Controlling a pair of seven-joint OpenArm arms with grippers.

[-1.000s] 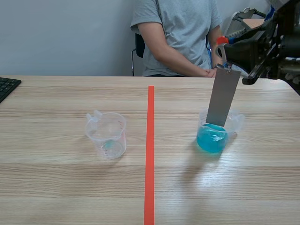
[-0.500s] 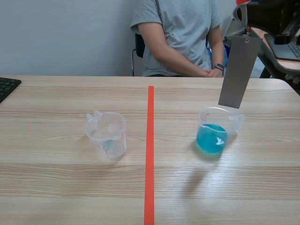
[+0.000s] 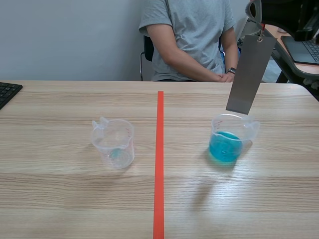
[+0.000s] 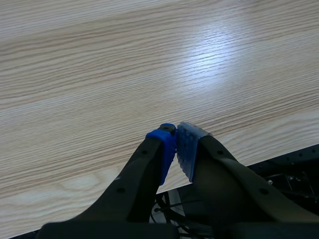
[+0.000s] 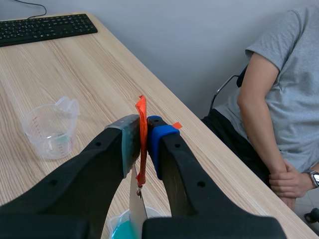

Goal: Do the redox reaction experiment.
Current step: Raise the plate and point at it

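Plate [image 3: 250, 74]: now up out of the blue beaker [image 3: 230, 138], dip looks done
Right gripper [image 5: 143, 131]: pinching its orange tab [image 5: 142, 149]
Left gripper [image 4: 175, 148]: closed, empty

Scene view: the frame edges are cutting off the keyboard [image 3: 7, 92] and the person [image 3: 192, 40] at the neck; the empty beaker [image 3: 113, 143] is showing markings too small to read. Right wrist view: the right gripper [image 5: 143, 132] is hiding most of the metal plate [image 5: 137, 209] and the blue-liquid beaker [image 5: 123, 230].
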